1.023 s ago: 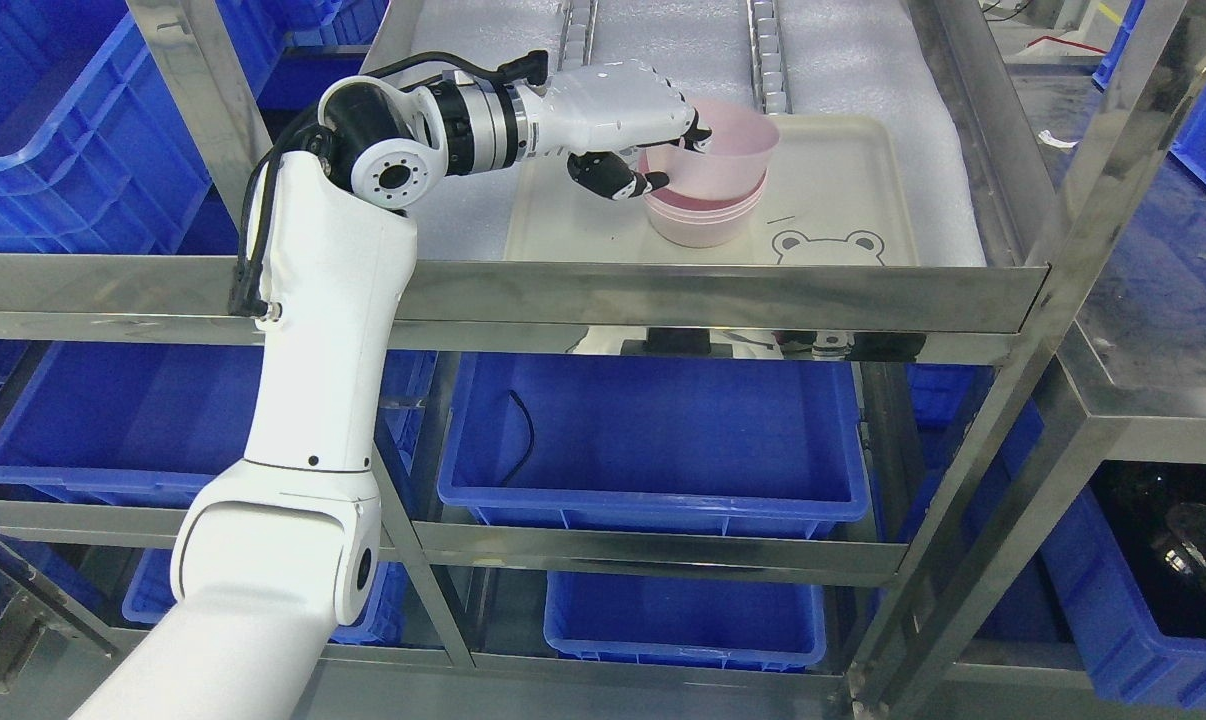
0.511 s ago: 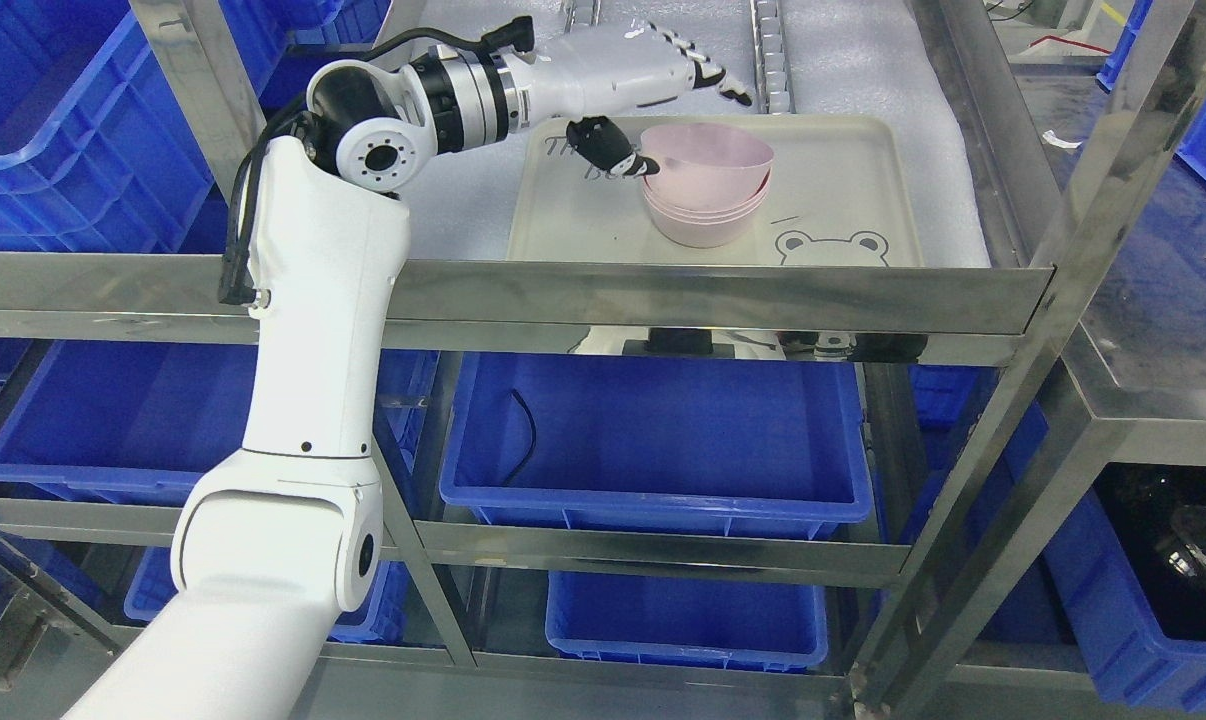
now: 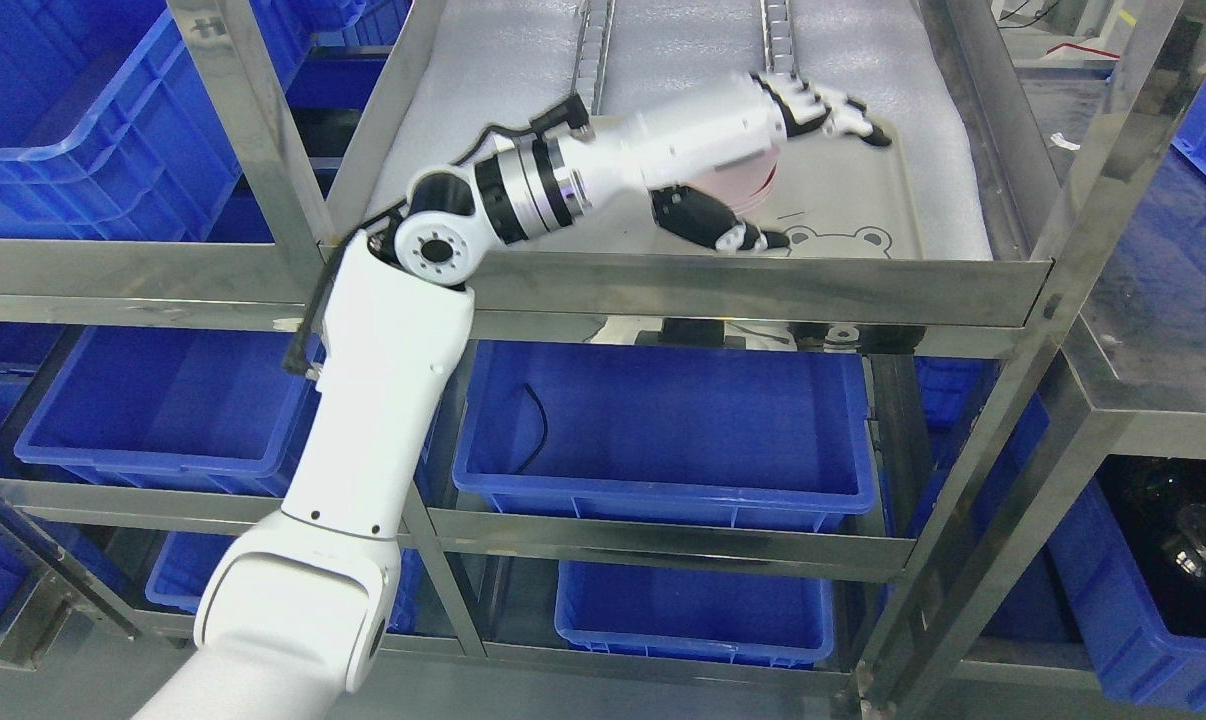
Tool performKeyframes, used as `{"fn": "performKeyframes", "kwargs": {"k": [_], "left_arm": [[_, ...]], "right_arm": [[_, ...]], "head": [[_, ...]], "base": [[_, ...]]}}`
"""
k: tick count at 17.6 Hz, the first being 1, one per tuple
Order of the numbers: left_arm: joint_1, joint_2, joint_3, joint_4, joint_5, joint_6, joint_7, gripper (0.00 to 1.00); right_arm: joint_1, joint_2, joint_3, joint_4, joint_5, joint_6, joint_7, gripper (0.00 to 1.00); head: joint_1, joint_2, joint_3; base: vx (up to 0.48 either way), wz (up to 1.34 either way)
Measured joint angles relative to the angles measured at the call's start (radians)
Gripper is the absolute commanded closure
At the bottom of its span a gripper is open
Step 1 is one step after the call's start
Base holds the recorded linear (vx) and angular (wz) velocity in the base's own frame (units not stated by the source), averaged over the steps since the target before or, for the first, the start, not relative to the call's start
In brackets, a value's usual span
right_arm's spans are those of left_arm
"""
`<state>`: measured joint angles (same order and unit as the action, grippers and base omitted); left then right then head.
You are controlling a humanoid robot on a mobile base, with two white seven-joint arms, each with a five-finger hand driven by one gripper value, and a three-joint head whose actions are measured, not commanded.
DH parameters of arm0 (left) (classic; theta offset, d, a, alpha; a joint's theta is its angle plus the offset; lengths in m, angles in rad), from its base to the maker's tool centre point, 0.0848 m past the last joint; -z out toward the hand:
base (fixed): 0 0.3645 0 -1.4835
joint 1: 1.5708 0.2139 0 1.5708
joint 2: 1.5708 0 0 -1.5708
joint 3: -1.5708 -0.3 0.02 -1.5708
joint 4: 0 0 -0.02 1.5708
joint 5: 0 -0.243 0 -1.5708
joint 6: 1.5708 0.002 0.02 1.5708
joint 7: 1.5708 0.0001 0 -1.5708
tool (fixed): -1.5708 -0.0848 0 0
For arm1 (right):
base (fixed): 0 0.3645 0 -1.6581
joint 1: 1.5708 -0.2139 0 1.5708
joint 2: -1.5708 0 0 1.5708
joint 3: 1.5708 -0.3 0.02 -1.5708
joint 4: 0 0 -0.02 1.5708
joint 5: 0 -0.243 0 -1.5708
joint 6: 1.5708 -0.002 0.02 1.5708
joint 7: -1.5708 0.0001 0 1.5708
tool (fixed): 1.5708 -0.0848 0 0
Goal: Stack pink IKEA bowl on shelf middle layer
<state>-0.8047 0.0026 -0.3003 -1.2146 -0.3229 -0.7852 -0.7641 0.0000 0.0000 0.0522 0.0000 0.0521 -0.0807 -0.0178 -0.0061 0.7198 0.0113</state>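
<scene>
Withdrawal should run high and straight back, since the left hand (image 3: 763,150), fingers spread and holding nothing, hovers over the pink bowl stack (image 3: 748,180) on the tray (image 3: 903,215), which seems mostly hidden behind it.

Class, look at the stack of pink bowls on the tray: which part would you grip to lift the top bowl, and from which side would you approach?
Grip the rim of the pink bowls, probably from above: the stack sits upright and open on the tray, so the thin lip is the free edge to pinch. The left hand covers most of it now, fingers spread, holding nothing.
</scene>
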Motion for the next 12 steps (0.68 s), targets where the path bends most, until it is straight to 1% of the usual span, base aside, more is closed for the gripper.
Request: {"fn": "performKeyframes", "kwargs": {"k": [1, 2, 4, 5, 6, 9, 10, 12], "left_arm": [[0.060, 0.000, -0.044, -0.013, 0.009, 0.000, 0.004, 0.19], [0.122, -0.001, -0.076, -0.022, 0.013, 0.000, 0.008, 0.14], [0.235, -0.001, -0.095, -0.031, 0.019, 0.000, 0.009, 0.03], [0.291, -0.001, -0.095, -0.032, 0.020, 0.000, 0.009, 0.01], [0.370, -0.001, -0.086, -0.032, 0.022, 0.000, 0.011, 0.00], [0.537, -0.002, -0.040, -0.004, 0.037, -0.001, 0.024, 0.00], [0.572, -0.002, -0.019, 0.011, 0.049, -0.001, 0.047, 0.00], [0.626, -0.002, 0.036, 0.051, 0.079, -0.001, 0.151, 0.00]], "right_arm": [[0.000, 0.000, 0.000, 0.000, 0.000, 0.000, 0.000, 0.00], [-0.001, 0.000, 0.000, 0.000, 0.000, 0.000, 0.000, 0.00], [0.000, 0.000, 0.000, 0.000, 0.000, 0.000, 0.000, 0.00], [0.000, 0.000, 0.000, 0.000, 0.000, 0.000, 0.000, 0.00], [0.000, 0.000, 0.000, 0.000, 0.000, 0.000, 0.000, 0.00], [0.000, 0.000, 0.000, 0.000, 0.000, 0.000, 0.000, 0.00], [0.000, 0.000, 0.000, 0.000, 0.000, 0.000, 0.000, 0.00], [0.000, 0.000, 0.000, 0.000, 0.000, 0.000, 0.000, 0.00]], "head": [[0.0000, 0.000, 0.000], [0.0000, 0.000, 0.000], [0.0000, 0.000, 0.000], [0.0000, 0.000, 0.000], [0.0000, 0.000, 0.000], [0.0000, 0.000, 0.000], [0.0000, 0.000, 0.000], [0.0000, 0.000, 0.000]], "base": [[-0.079, 0.09], [-0.055, 0.05], [-0.050, -0.02], [-0.055, -0.20], [-0.055, -0.20], [-0.051, -0.17], [-0.047, -0.12], [-0.041, -0.09]]}}
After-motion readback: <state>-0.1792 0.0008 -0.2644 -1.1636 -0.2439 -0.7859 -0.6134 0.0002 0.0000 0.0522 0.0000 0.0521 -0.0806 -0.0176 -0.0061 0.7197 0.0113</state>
